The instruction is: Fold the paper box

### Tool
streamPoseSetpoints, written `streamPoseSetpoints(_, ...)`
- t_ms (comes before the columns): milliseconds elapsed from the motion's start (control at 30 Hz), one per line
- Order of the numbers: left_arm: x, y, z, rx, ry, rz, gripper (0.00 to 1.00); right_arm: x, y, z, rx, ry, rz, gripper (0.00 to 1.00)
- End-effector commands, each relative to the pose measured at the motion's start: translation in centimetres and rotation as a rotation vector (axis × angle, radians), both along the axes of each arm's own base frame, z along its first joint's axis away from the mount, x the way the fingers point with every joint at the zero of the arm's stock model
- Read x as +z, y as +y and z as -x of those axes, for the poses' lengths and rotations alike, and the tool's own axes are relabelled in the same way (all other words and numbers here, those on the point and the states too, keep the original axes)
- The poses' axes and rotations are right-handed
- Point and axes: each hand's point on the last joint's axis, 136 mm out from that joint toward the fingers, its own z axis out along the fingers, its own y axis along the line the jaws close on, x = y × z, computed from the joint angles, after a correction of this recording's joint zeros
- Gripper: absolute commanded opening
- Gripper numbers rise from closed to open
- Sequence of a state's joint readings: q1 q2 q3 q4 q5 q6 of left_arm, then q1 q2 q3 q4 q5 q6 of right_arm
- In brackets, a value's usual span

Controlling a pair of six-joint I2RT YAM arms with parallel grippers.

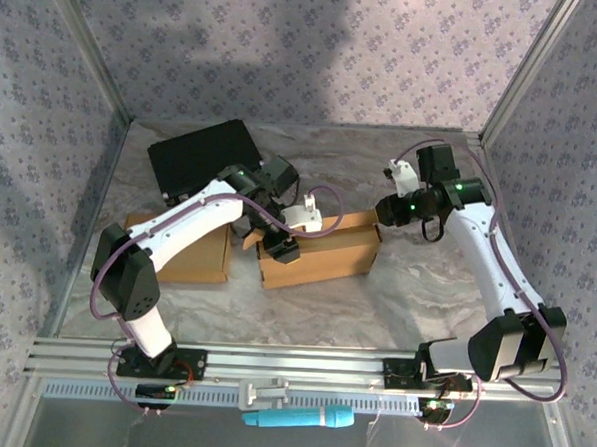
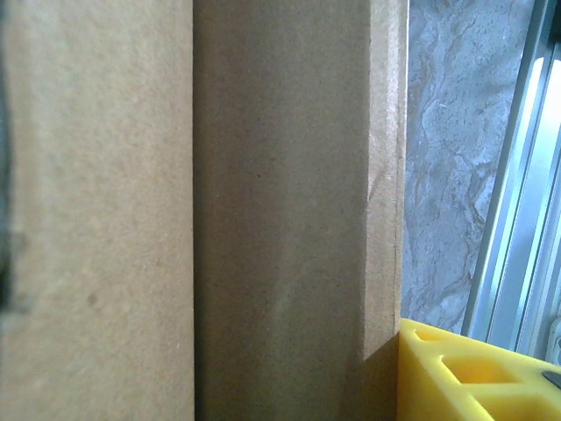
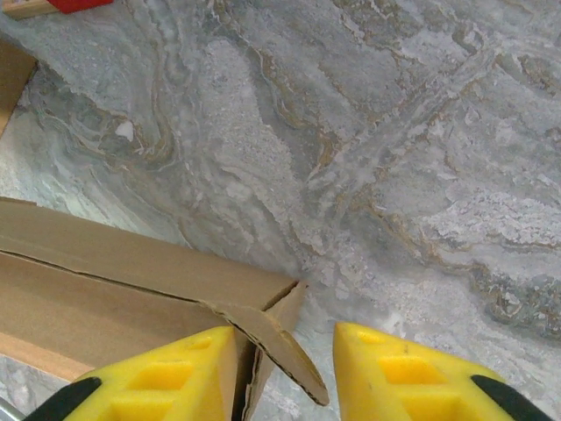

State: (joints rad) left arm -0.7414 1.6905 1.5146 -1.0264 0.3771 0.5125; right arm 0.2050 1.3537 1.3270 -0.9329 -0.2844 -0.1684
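Between the right fingers [image 3: 175, 377] pokes a plain paper box flap [image 3: 280, 351].

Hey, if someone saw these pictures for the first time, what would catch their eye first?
Probably the brown paper box mid-table, with the white left arm and right arm reaching to its ends. Next, the right gripper close up, its yellow fingers apart around a bent flap at the box's corner.

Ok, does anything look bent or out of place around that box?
Yes. The corner flap at the end of the cardboard box curls outward, creased and ragged, inside the open right hand rather than lying flat.
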Motion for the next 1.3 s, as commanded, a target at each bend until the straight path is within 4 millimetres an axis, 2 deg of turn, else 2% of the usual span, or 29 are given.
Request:
streamPoseSetpoints(0,1.0,0.4,0.4,-0.017,-0.005,0.023,0.56,-0.2,-0.1,0.6,-0.011,0.034,0.006,0.31)
streamPoseSetpoints(100,1.0,0.3,0.4,-0.016,-0.007,0.023,0.56,-0.2,-0.1,0.4,-0.012,0.031,0.007,0.27)
streamPoseSetpoints(433,0.8,0.1,0.1,-0.014,0.003,0.023,0.56,-0.9,0.7,-0.3,0.011,0.035,0.022,0.31)
streamPoseSetpoints(700,0.8,0.0,-0.1,-0.009,0.004,0.023,0.56,-0.8,0.9,-0.1,0.008,0.043,0.029,0.15)
streamPoseSetpoints(867,0.8,0.0,-0.4,-0.002,0.003,0.024,0.56,-0.7,1.0,0.3,-0.003,0.048,0.056,0.00)
streamPoseSetpoints(1067,0.7,0.0,-0.7,0.018,0.003,0.027,0.56,0.0,1.2,0.9,-0.044,0.041,0.068,0.00)
streamPoseSetpoints(1267,0.5,0.0,-1.1,0.050,0.013,0.023,0.56,-0.5,1.0,1.9,-0.128,0.069,0.046,0.00)
